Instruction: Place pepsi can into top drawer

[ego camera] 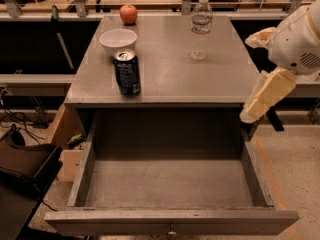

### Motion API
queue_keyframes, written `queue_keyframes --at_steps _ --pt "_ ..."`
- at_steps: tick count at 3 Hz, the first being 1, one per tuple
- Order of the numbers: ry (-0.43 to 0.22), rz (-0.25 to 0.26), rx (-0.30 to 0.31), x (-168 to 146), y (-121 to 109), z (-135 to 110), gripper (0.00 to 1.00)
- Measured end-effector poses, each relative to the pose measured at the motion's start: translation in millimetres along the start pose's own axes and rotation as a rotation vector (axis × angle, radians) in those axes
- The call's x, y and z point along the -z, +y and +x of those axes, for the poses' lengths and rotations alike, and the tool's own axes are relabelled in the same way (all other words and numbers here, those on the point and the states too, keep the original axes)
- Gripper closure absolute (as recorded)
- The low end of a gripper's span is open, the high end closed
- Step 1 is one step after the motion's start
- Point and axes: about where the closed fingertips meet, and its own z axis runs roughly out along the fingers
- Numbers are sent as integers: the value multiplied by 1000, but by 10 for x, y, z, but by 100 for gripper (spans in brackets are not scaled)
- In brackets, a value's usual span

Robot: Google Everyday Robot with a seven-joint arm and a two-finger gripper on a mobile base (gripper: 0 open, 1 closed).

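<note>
The pepsi can (pixel 127 72) is dark blue with a silver top. It stands upright on the grey cabinet top (pixel 170 74), near the front left, just in front of a white bowl. The top drawer (pixel 170 184) is pulled wide open below the cabinet top and holds nothing; a small knob (pixel 171 230) shows on its front panel. My gripper (pixel 257 101) is cream-coloured. It hangs at the right, beside the cabinet's front right corner and above the drawer's right wall, well to the right of the can and holding nothing.
A white bowl (pixel 118 39) sits behind the can and a red apple (pixel 128 14) at the back left. A clear water bottle (pixel 201 26) with a white cap stands at the back right. A dark chair or bag (pixel 20 169) and cables lie on the floor at left.
</note>
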Motion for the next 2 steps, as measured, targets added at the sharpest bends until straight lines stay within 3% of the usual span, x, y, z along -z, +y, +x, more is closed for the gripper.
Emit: queue_keyframes --at_steps 1,2 --pt "-232 -2 2 -320 -202 -254 0" --pt "-461 -36 -21 -620 -271 -539 0"
